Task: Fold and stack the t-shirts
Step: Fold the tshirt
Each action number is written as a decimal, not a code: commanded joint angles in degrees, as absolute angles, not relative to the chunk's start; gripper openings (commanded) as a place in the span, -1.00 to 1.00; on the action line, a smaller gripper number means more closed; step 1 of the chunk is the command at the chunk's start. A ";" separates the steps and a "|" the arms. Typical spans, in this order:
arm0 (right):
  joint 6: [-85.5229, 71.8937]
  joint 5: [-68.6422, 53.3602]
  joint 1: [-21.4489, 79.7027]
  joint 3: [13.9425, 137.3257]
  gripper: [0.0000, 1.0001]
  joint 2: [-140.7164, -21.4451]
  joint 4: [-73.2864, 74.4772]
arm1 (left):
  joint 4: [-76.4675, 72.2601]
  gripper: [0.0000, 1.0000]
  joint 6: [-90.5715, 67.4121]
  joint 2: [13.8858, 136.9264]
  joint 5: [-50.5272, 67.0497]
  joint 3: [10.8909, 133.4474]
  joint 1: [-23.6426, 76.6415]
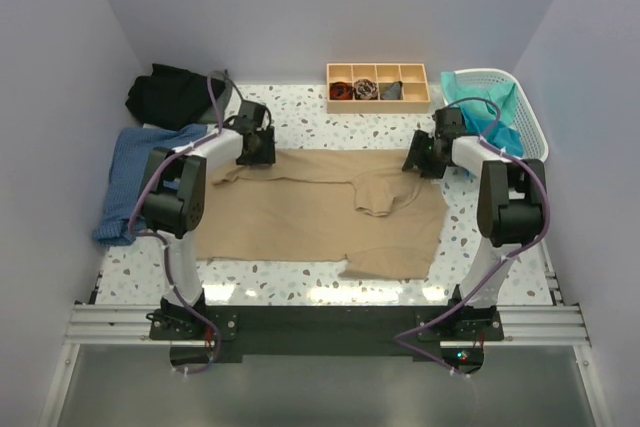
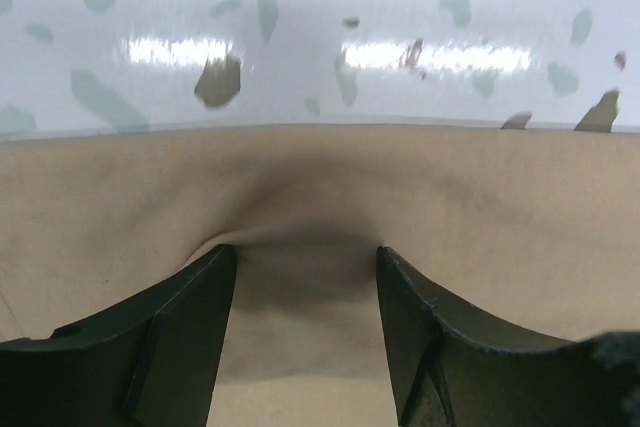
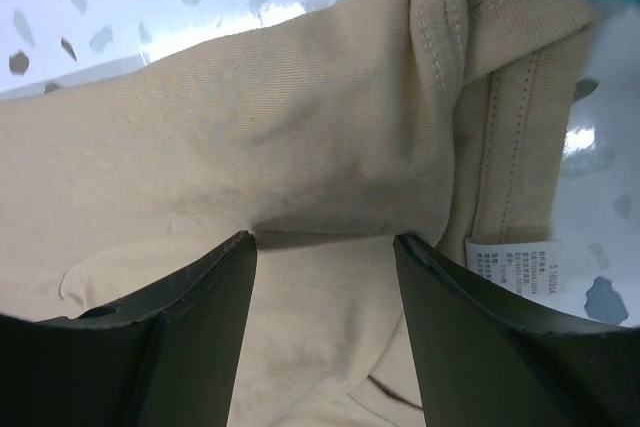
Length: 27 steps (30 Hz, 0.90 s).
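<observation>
Right wrist: white label on tan t-shirt unreadable; right hand, left hand wide astride cloth.

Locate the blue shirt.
In the top view, the blue shirt lies bunched at the left edge of the table, in front of the black shirt and left of the tan shirt.
</observation>
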<state>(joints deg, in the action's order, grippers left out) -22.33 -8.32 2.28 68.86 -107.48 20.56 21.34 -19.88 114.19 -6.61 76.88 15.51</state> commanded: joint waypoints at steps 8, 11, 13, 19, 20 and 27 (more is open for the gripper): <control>-19.69 1.22 1.93 82.34 0.28 -116.10 21.45 | 20.92 0.26 -16.70 124.19 -5.62 87.89 15.47; -18.46 1.32 1.93 84.37 0.29 -116.98 22.15 | 22.05 0.27 -16.61 123.76 -6.41 88.24 15.56; -17.23 0.10 1.93 85.08 0.31 -116.28 21.45 | 21.54 0.27 -16.70 122.18 -6.76 87.19 15.47; -15.73 -5.87 1.93 82.09 0.36 -108.91 19.69 | 18.46 0.43 -16.87 108.73 -12.02 78.23 15.47; -15.73 -6.67 2.02 81.83 0.36 -108.46 19.95 | 18.46 0.44 -17.14 106.72 -12.48 77.27 15.56; -16.43 -14.50 3.25 78.93 0.36 -108.01 19.78 | 15.73 0.43 -18.81 106.78 -12.66 72.07 15.29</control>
<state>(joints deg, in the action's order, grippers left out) -16.99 -9.32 2.28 80.82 -109.47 21.21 19.07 -17.56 105.91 -11.18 73.36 15.53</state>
